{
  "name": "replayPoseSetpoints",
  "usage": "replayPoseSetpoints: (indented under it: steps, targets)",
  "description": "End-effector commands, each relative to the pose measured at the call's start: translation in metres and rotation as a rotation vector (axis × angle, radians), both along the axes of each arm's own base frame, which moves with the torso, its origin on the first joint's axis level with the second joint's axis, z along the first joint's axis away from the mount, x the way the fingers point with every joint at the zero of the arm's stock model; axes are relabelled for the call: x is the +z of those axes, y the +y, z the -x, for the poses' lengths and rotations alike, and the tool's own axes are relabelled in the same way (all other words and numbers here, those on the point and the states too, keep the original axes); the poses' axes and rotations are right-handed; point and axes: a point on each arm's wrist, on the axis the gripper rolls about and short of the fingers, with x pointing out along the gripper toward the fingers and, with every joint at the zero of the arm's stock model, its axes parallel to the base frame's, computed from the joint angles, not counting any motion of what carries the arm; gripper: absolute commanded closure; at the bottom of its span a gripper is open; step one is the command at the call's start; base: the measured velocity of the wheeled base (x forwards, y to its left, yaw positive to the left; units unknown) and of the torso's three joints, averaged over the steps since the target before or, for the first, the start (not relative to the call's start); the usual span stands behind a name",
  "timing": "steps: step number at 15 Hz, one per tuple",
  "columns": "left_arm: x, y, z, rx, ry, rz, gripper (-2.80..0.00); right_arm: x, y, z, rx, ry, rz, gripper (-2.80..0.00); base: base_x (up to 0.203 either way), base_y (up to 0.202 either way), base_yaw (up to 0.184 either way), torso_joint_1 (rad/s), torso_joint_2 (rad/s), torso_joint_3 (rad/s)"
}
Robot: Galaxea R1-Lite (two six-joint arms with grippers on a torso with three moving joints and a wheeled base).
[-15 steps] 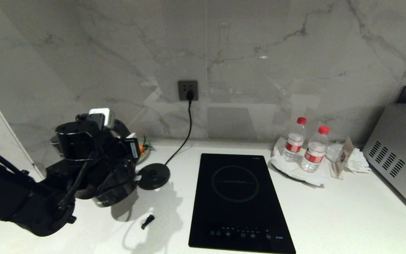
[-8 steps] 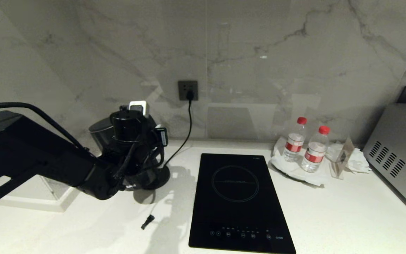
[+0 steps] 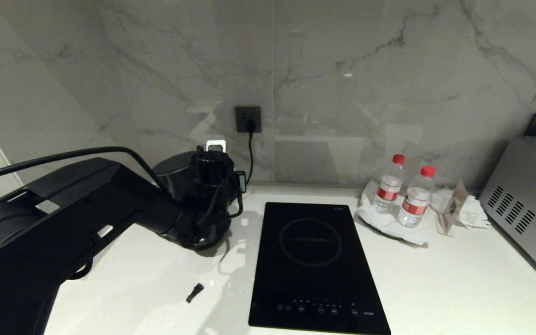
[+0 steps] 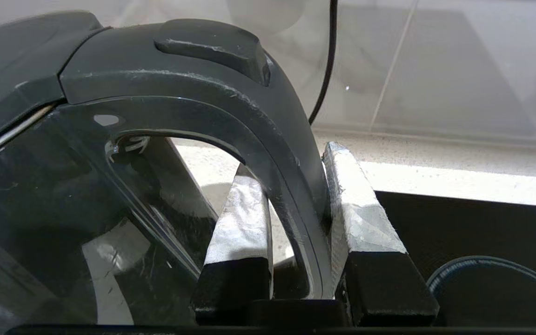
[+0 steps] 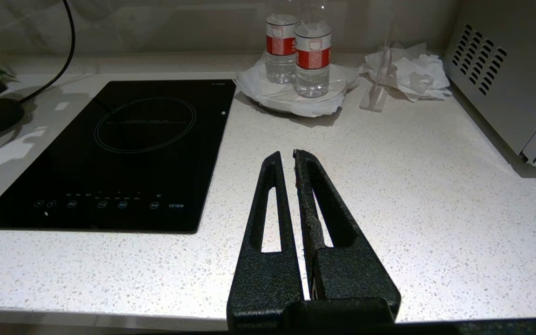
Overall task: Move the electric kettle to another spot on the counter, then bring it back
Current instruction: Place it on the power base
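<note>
The left end effector (image 4: 296, 204), clamping the electric kettle (image 3: 175, 170) by its handle (image 4: 268, 139), is apparently returning it, needing accurate seating onto the base

Place: kitchen, small, hotel-suite style
Worktop: white speckled stone counter (image 3: 435, 279), inset black induction cooktop (image 3: 314, 265)
Wall: grey marble backsplash (image 3: 342, 70), socket (image 3: 248, 119) with cord plugged in
Appliances: electric kettle (image 3: 179, 174), steel microwave (image 3: 528, 204)
Extras: two sealed water bottles (image 3: 389, 186) on a plate
</note>
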Motion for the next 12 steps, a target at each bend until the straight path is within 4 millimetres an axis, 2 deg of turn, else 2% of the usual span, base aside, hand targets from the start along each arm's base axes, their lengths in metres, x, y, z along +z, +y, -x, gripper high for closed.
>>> replayPoseSetpoints:
  steps: [1, 7, 12]
  targets:
    - [-0.016, -0.008, -0.014, 0.005, 0.012, -0.007, 0.00, 0.000, 0.000, 0.000, 0.000, 0.000, 0.001, 0.00, 0.000, 0.000, 0.000, 0.000, 0.00, 0.000]
    - [-0.038, -0.014, -0.034, 0.025, 0.026, -0.045, 0.00, 0.000, 0.000, 0.000, 0.000, 0.000, 0.001, 0.00, 0.000, 0.000, 0.000, 0.000, 0.00, 0.000]
    - [-0.041, -0.010, -0.040, 0.039, 0.025, -0.049, 0.00, 0.000, 0.000, 0.000, 0.000, 0.000, 0.001, 0.00, 0.000, 0.000, 0.000, 0.000, 0.00, 0.000]
